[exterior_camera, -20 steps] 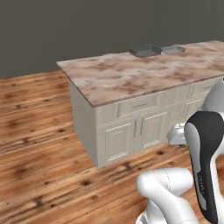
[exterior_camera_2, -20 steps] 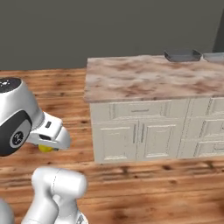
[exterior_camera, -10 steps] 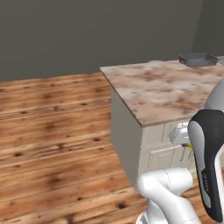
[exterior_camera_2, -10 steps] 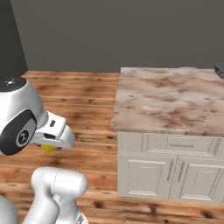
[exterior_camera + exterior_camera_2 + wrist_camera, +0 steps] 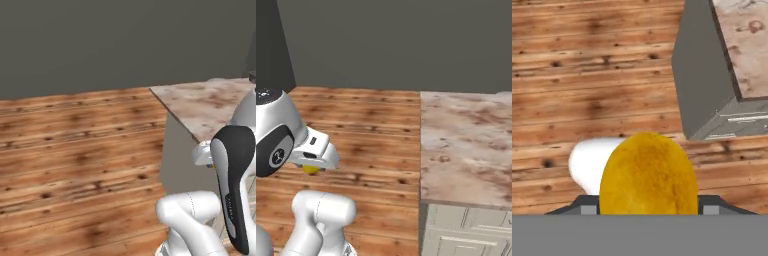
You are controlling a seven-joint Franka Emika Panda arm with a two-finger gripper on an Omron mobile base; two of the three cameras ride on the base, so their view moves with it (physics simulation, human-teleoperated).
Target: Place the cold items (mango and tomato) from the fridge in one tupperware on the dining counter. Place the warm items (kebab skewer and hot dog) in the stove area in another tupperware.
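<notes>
The yellow-orange mango (image 5: 647,180) sits between my gripper's (image 5: 648,210) two dark fingertips, and the gripper is shut on it. From the right base view the mango (image 5: 310,170) peeks out yellow under the white hand (image 5: 316,152), held low over the wooden floor, left of the dining counter. The dining counter (image 5: 466,140), a beige-pink marbled slab with brown veins, stands to the right; its corner (image 5: 210,102) shows at the right in the left base view and its grey end panel (image 5: 704,75) in the hand view. The fridge, tomato, hot dog and stove area are out of view.
Wooden plank floor (image 5: 80,155) spreads wide to the left of the counter. A plain dark-grey wall (image 5: 396,40) closes the back. Cream cabinet fronts (image 5: 466,235) sit under the counter's near side.
The whole picture has shifted: the base has turned or driven, so the counter now lies further right and nearer in both base views. The mango stays in the gripper.
</notes>
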